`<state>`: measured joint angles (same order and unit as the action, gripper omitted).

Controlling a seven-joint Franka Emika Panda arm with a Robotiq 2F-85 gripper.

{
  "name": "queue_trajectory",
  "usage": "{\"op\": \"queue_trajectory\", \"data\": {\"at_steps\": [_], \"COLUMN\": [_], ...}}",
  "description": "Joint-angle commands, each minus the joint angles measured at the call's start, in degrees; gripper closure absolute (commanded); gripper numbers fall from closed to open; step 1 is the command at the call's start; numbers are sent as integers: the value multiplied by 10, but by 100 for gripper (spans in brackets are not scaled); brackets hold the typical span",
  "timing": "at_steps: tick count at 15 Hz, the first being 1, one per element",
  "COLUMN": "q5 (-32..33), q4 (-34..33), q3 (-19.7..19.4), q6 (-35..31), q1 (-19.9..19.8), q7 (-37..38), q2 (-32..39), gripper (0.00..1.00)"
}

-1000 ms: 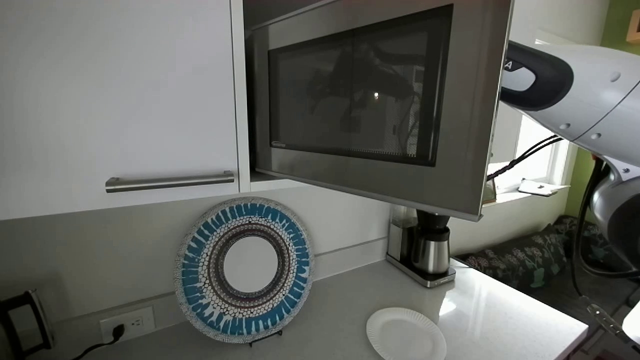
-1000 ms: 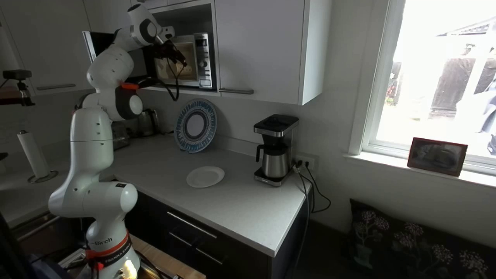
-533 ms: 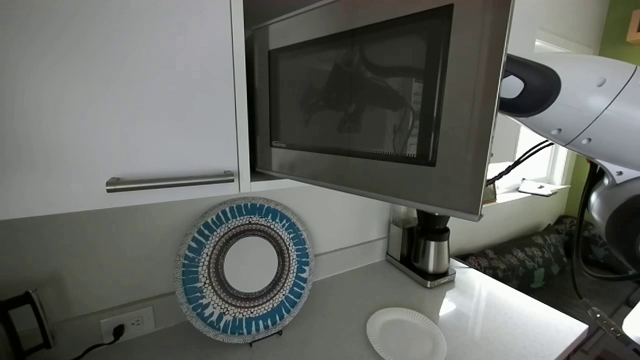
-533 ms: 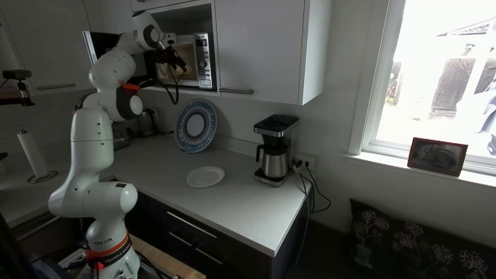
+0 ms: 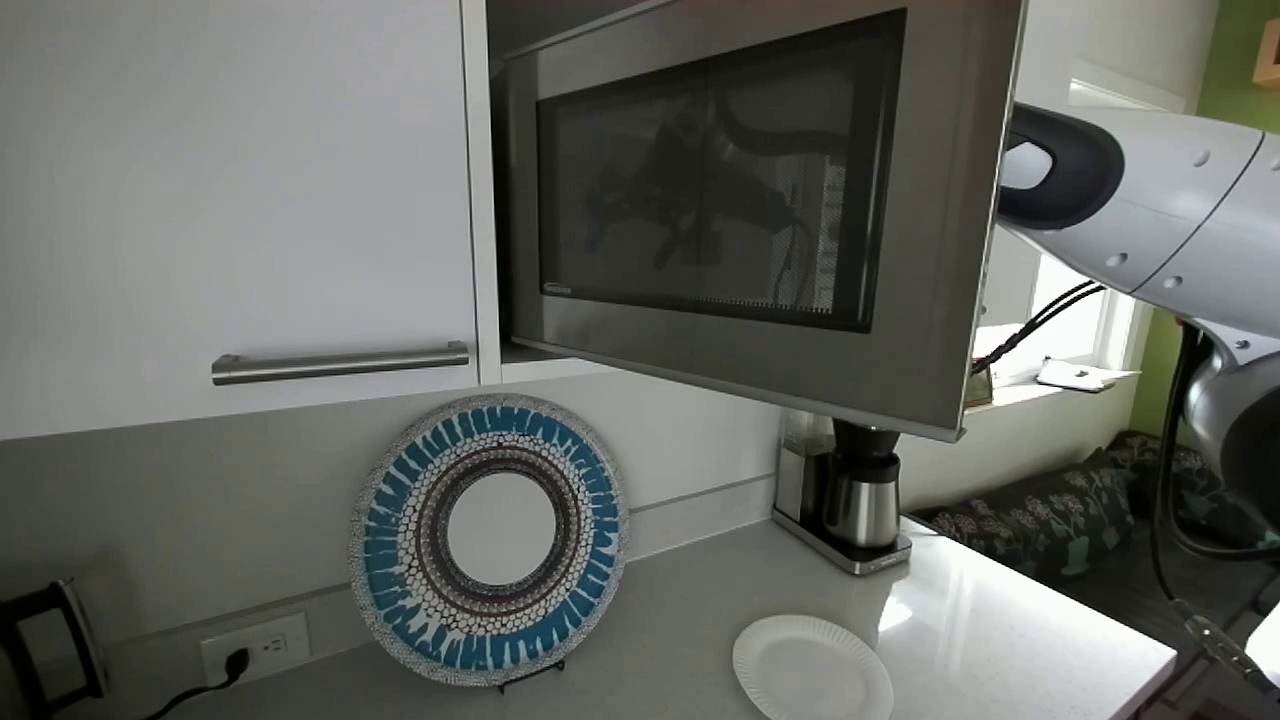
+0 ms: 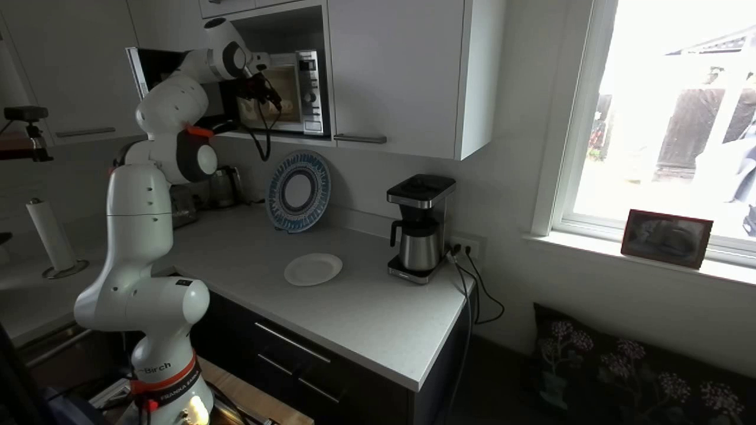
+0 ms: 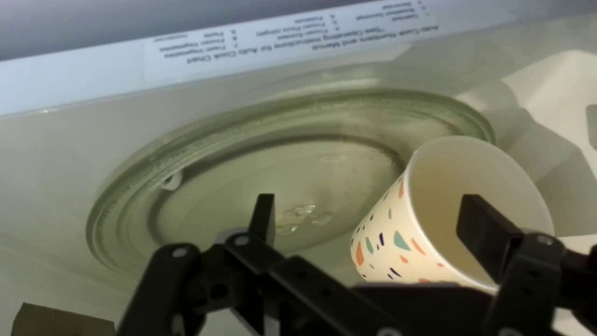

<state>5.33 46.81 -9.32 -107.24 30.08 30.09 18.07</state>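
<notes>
**Over a pale counter (image 5: 680,600), gripper (image 7: 367,212) spread beside a cup (image 7: 433,196) in the microwave (image 6: 310,94)**

In an exterior view, the counter bears a plate (image 5: 812,665), a blue-ringed disc (image 5: 490,540) and a coffee maker (image 5: 800,485) holding a steel carafe (image 5: 865,510). Above, the microwave's door (image 5: 740,200) stands swung out, between camera and gripper.

In an exterior view, the microwave sits in a niche (image 6: 289,35), and the arm (image 6: 139,203) reaches up with the gripper before its mouth.

In the wrist view, the microwave contains a glass turntable (image 7: 210,200) and the speckled cup, whose mouth faces the camera, showing pale walls inside. The fingers (image 7: 265,214) stand wide apart, one across the cup's mouth, the other over the turntable; whether the first touches the cup is unclear.
</notes>
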Motion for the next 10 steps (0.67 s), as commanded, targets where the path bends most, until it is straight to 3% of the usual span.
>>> {"op": "queue_trajectory", "data": {"at_steps": [1,6,8,10], "q5": [9,73,91,106], "q4": [47,74,86,99], "q3": [-1,-10,-9,-8], "q6": [-21,-37,-42,-50], "q1": [-1,9,9,9], "q7": [-15,-7,-6,-3], "q2": [-19,-26,-31,-36], "gripper": [0,15,40,58]}}
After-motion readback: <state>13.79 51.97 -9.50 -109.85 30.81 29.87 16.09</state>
